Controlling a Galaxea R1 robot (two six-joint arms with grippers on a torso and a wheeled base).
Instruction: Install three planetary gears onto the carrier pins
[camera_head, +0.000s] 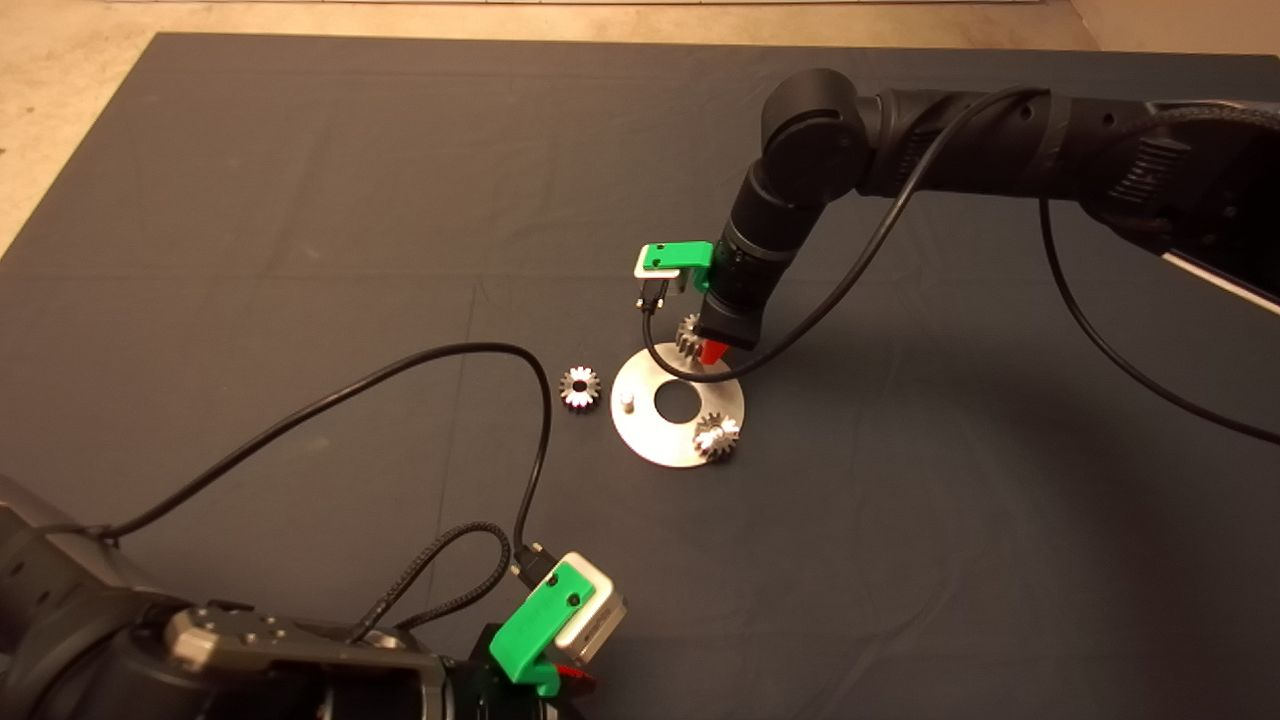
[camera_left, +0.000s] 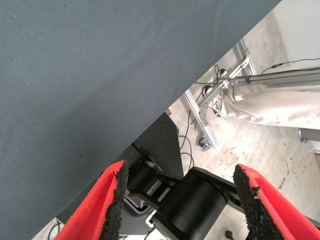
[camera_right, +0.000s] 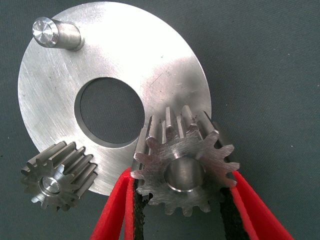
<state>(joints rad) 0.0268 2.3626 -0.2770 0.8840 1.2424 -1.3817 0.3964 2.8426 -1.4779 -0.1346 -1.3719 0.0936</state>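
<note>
Three gears in play. One gear (camera_right: 186, 172) is clamped in the right pincer (camera_right: 182, 210), a red finger (camera_right: 117, 207) pressed against either side of its teeth. It hangs over the far rim of the silver carrier disc (camera_head: 655, 440); the wrist camera shows its bore as empty and tilted toward the lens. No pin shows under it, so I can't tell how it lines up with one. In the head view only a sliver of that gear (camera_head: 688, 337) peeks out beside the black wrist.

A second gear (camera_right: 59, 181) is already seated on the disc's near right edge, with the bright tip of its pin showing in the bore; from above it is the gear (camera_head: 717, 435) overhanging the rim a bit. A third gear (camera_head: 580, 387) lies flat on the dark mat (camera_head: 300, 200) just beside the disc's left edge, not touching it.

One bare carrier pin (camera_right: 55, 33) stands upright on the left side of the disc (camera_right: 145, 45), between the central hole (camera_right: 107, 111) and the loose gear. Same pin from above (camera_head: 626, 402).

Right arm (camera_head: 960, 130) reaches in from the right edge, with its cable (camera_head: 880, 240) looping down over the disc. The left pincer (camera_left: 180, 200) is parked at the lower left edge of the table, fingers partly open with nothing between them, and its wrist camera takes in the mat's edge, bare floor and some aluminium framing (camera_left: 200, 120).

No brand names, labels or readable writing anywhere I can see.
</note>
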